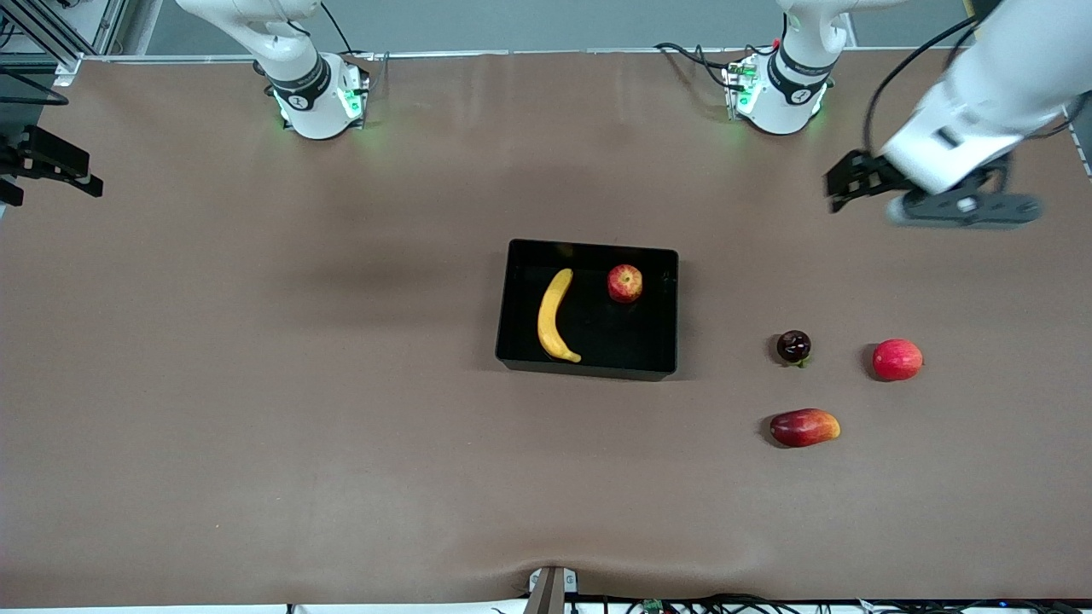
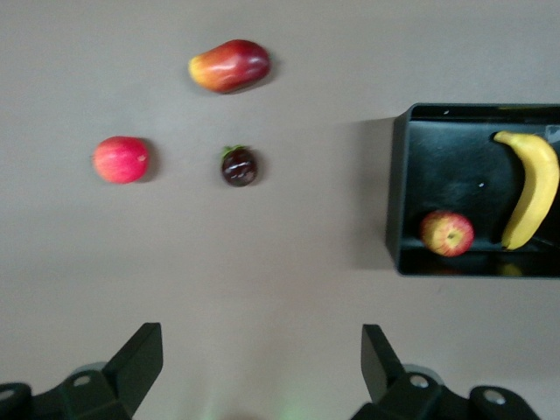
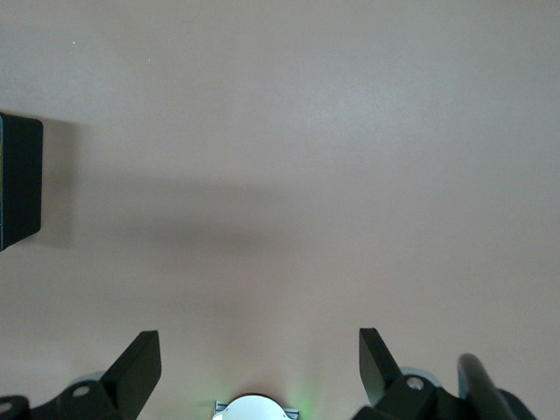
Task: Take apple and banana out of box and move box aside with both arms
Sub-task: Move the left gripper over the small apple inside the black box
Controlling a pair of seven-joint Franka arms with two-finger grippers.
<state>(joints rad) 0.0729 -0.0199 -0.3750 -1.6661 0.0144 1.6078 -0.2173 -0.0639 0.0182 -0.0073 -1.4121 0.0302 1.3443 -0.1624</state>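
**Waiting over the worktop before the fruit is lifted**

Lying in the box (image 1: 587, 368) mid-worktop are the apple (image 1: 624, 283) and banana (image 1: 554, 316); a careless reach is risking a fruit rolling, or the plain red fruit (image 1: 897, 359) being mistaken for the apple; left gripper (image 2: 261, 359) and right gripper (image 3: 259, 359) are hovering, fingers spread wide, holding nothing.

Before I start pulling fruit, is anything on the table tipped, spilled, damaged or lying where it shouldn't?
Nothing stands out. The box sits flat and square, with the banana and apple lying apart inside it. Three other fruits rest on the table toward the left arm's end. Both tools, left and right, are open and empty.
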